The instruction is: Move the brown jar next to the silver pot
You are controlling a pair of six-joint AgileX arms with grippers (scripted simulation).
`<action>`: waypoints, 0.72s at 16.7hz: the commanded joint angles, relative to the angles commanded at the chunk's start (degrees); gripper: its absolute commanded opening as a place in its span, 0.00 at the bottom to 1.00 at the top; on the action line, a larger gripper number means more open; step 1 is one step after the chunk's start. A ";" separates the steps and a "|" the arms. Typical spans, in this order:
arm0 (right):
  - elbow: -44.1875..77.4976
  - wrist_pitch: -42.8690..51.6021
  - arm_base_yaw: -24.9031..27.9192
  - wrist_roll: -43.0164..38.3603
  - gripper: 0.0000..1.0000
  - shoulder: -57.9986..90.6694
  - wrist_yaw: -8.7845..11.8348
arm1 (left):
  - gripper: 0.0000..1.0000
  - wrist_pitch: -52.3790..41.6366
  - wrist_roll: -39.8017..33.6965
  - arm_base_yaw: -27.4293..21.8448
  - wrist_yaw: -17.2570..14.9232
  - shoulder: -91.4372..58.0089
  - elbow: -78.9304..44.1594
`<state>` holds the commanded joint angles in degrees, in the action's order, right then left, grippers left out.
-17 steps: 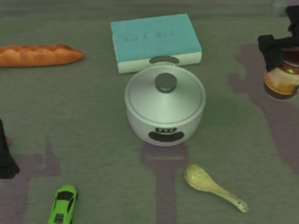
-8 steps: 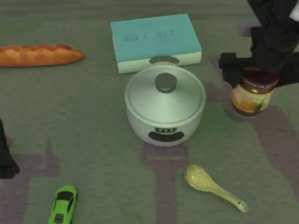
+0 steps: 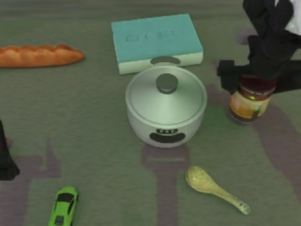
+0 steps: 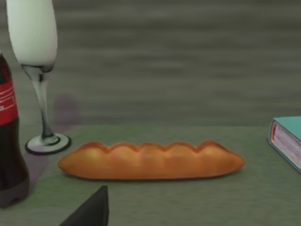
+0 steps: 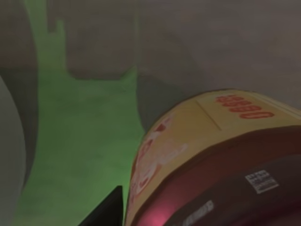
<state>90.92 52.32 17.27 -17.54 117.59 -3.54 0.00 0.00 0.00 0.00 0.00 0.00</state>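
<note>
The silver pot [image 3: 165, 106] stands mid-table with its domed lid and dark knob on. To its right, a small gap away, is the brown jar [image 3: 248, 102], upright, orange-yellow label showing. My right gripper [image 3: 256, 77] is directly over the jar and shut on its dark lid. The right wrist view is filled at its lower right by the jar [image 5: 211, 155], with one dark finger [image 5: 106, 212] against its side and the pot's wall [image 5: 9, 150] at the edge. My left arm [image 3: 4, 157] is parked at the table's left edge, one fingertip [image 4: 96, 207] showing, holding nothing.
A teal book [image 3: 156, 41] lies just behind the pot. A baguette [image 3: 40, 55] is at the back left, a green toy car [image 3: 62, 205] front left, a ceramic spoon [image 3: 214, 188] front right. The left wrist view shows a cola bottle [image 4: 9, 141] and a glass [image 4: 37, 70].
My right gripper has carried the jar leftward from the table's right edge to a spot close beside the pot. The last half second brought only a small shift. The left arm has not moved.
</note>
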 joint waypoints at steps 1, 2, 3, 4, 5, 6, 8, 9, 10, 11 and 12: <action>-1.04 -1.64 -0.03 -0.02 0.00 0.59 -0.08 | 1.00 0.00 0.00 0.00 0.00 0.00 0.00; -1.94 -3.10 -0.02 -0.01 0.00 1.11 -0.16 | 1.00 0.00 0.00 0.00 0.00 0.00 0.00; -2.60 -4.11 0.00 0.01 0.00 1.50 -0.22 | 1.00 0.00 0.00 0.00 0.00 0.00 0.00; -2.89 -4.53 0.02 0.02 0.00 1.67 -0.24 | 1.00 0.00 0.00 0.00 0.00 0.00 0.00; -2.90 -4.53 0.02 0.03 0.00 1.68 -0.24 | 1.00 0.00 0.00 0.00 0.00 0.00 0.00; -2.90 -4.53 0.02 0.03 0.00 1.68 -0.24 | 1.00 0.00 0.00 0.00 0.00 0.00 0.00; -2.90 -4.53 0.02 0.03 0.08 1.68 -0.24 | 1.00 0.00 0.00 0.00 0.00 0.00 0.00; -2.90 -4.53 0.02 0.03 0.15 1.68 -0.24 | 1.00 0.00 0.00 0.00 0.00 0.00 0.00; -2.90 -4.53 0.02 0.03 0.23 1.68 -0.24 | 1.00 0.00 0.00 0.00 0.00 0.00 0.00; -2.90 -4.53 0.02 0.03 0.30 1.68 -0.24 | 1.00 0.00 0.00 0.00 0.00 0.00 0.00; -2.90 -4.53 0.02 0.03 0.38 1.68 -0.24 | 1.00 0.00 0.00 0.00 0.00 0.00 0.00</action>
<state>88.02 47.79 17.29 -17.52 119.26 -3.78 0.00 0.00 0.00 0.00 0.00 0.00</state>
